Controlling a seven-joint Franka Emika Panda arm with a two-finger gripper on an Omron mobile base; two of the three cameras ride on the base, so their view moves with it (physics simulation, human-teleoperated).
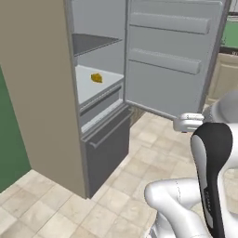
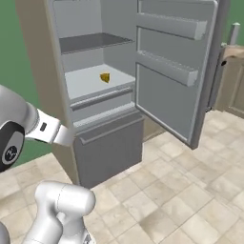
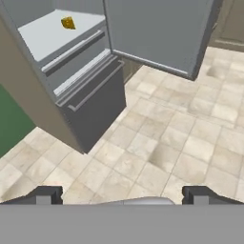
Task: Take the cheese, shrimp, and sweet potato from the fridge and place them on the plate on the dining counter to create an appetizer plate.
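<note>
The fridge (image 1: 42,93) (image 2: 107,147) (image 3: 90,95) stands open in front of me, grey inside with a tan side panel. On its light lower shelf lies the cheese (image 1: 96,78) (image 2: 105,77) (image 3: 68,22), a small yellow-orange wedge, alone there. My gripper (image 3: 123,195) is open and empty, well back from the fridge and above the floor, with its dark fingertips (image 3: 45,194) spread wide. The shrimp, the sweet potato, the plate and the dining counter are out of view.
The fridge door (image 1: 167,56) (image 2: 171,71) (image 3: 152,33) swings out to the right, with two empty door racks. Closed grey drawers (image 2: 109,143) sit below the cheese shelf. Beige floor tiles (image 3: 167,143) spread in front. Cream cabinets (image 2: 233,81) stand beyond the door.
</note>
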